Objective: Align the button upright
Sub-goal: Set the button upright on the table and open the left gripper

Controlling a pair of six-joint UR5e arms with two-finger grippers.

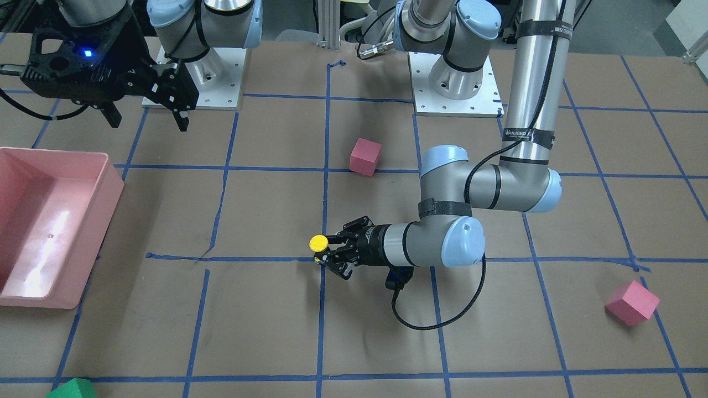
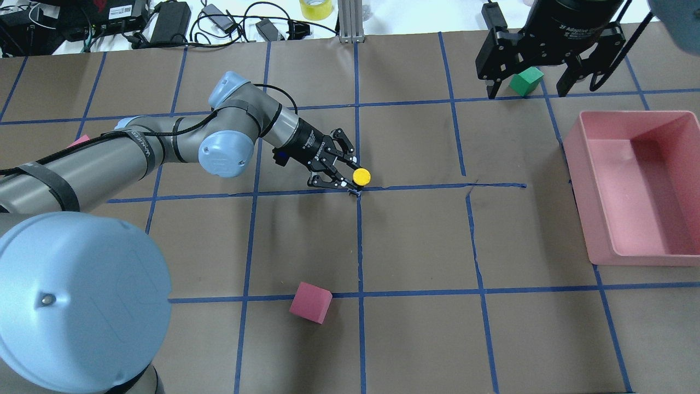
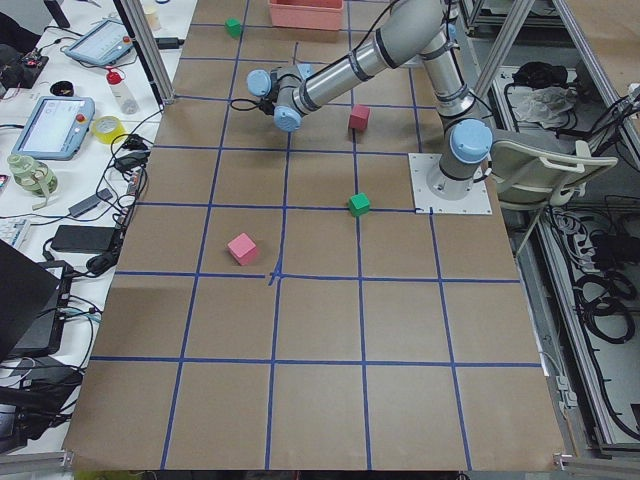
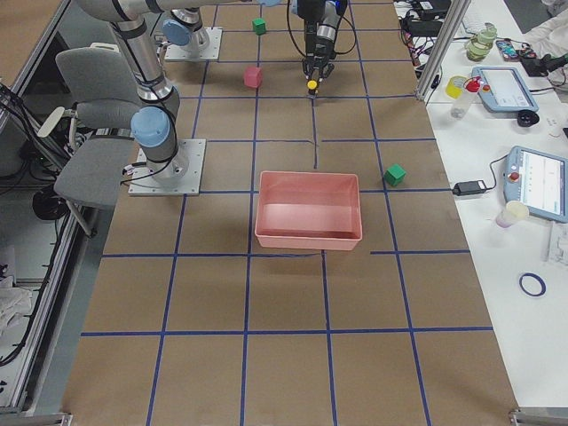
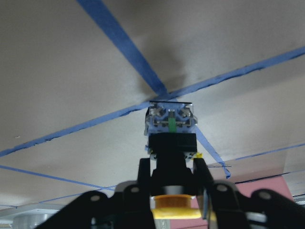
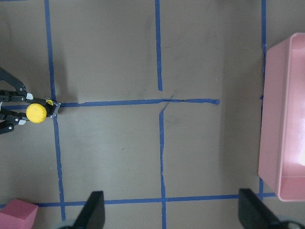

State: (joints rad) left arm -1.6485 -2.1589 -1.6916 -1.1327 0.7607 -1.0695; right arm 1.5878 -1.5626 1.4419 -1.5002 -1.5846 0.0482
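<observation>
The button, with its round yellow cap (image 2: 361, 176) on top and black body, is held in my left gripper (image 2: 350, 176) over a blue tape crossing near the table's middle. In the front view the cap (image 1: 318, 242) sits just past the fingertips of the left gripper (image 1: 327, 253). The left wrist view shows the black body (image 5: 171, 145) clamped between the fingers (image 5: 145, 172), with the whitish base block (image 5: 170, 119) at the tape crossing; I cannot tell whether it touches. My right gripper (image 1: 146, 113) hangs open and empty, high over the far side.
A pink bin (image 2: 634, 260) stands on the right. One pink cube (image 2: 310, 302) lies close to the robot and another (image 1: 632, 302) lies on the left arm's side. A green cube (image 2: 526, 80) sits under the right gripper (image 2: 526, 92).
</observation>
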